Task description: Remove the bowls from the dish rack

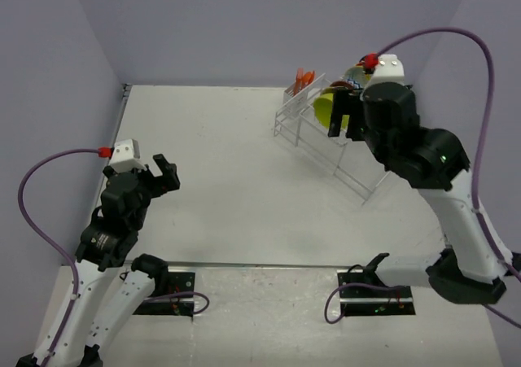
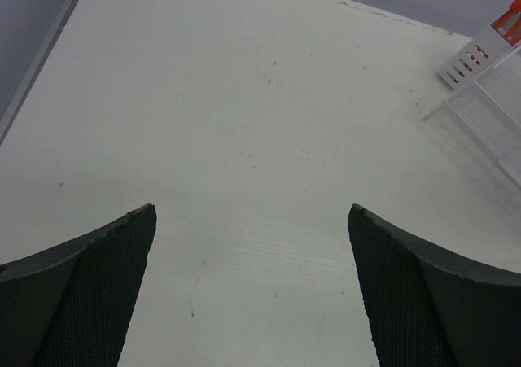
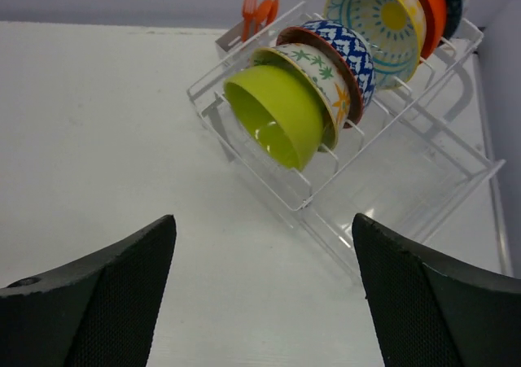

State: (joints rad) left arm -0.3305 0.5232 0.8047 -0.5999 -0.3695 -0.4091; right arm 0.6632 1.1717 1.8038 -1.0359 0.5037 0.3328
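Bowls (image 3: 346, 58) stand on edge in the dish rack (image 3: 423, 151) at the table's (image 1: 228, 180) 1 o'clock corner, lime green bowl (image 3: 277, 123) nearest. The right end effector (image 3: 263, 220) hovers near it, spread wide, gripping nothing; the left end effector (image 2: 252, 212), equally wide and empty, hangs at 8 o'clock, white table stretching to the rack's edge.
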